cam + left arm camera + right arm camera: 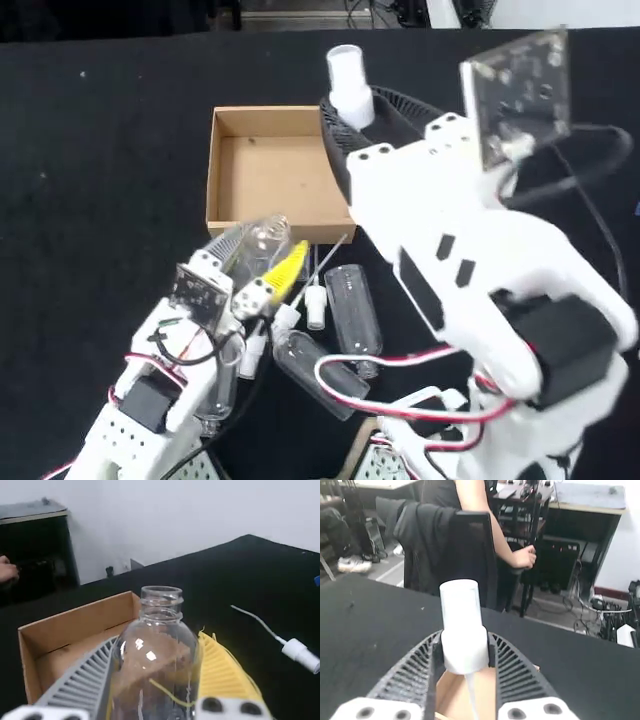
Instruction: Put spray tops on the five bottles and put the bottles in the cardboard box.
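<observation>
The left gripper [161, 647] is clamping a clear bottle [159, 630] by its body, beside the cardboard box [225, 170]; the right gripper [465, 647] is pinching a white spray top [348, 82] above the box's far edge. The top should be coming down straight over the neck [161, 600]; spare bottles [353, 315] and loose tops [316, 305] are crowding the desk [110, 150] nearby.

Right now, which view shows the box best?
The high view: it looks down into the open box. The left wrist view shows a corner behind the bottle; the right wrist view, a sliver behind the spray top.
</observation>
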Tool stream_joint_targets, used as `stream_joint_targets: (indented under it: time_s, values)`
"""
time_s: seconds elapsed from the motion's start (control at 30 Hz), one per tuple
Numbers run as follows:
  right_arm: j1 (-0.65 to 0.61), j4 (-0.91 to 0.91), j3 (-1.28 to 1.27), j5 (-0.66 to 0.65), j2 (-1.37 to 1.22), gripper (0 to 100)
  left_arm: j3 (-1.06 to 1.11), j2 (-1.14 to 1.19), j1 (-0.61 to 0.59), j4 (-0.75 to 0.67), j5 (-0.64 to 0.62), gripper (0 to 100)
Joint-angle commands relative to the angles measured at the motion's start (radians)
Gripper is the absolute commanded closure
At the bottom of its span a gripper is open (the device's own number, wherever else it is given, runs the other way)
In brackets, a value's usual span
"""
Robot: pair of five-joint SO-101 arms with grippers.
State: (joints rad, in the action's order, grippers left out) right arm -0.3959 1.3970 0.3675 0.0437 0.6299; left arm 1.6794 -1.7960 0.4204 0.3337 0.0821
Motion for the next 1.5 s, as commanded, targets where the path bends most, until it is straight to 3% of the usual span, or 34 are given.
stream_joint_targets:
  time_s: [0.0, 0.43, 0.53, 0.73, 0.93, 1.13, 1.47]
  values:
    - [-0.018, 0.000, 0.053, 0.009, 0.027, 98.7, 0.021, -0.006, 0.022, -0.086, 0.003, 97]
    - [-0.077, -0.087, 0.076, 0.008, 0.045, 98.7, 0.021, -0.003, 0.022, -0.572, 0.002, 97]
    - [-0.077, -0.094, 0.076, 0.009, 0.044, 98.7, 0.021, -0.002, 0.024, -0.531, 0.000, 97]
    - [-0.077, -0.091, 0.076, 0.009, 0.044, 98.7, 0.021, -0.006, 0.033, -0.216, 0.000, 97]
    - [-0.137, -0.115, 0.081, 0.009, 0.045, 98.7, 0.021, -0.006, 0.025, -0.466, -0.002, 97]
    - [-0.212, -0.169, 0.054, 0.009, 0.039, 98.7, 0.021, -0.008, 0.033, -0.339, -0.002, 97]
    - [-0.311, -0.262, -0.087, 0.008, 0.054, 98.8, 0.021, -0.008, 0.031, -0.334, -0.002, 97]
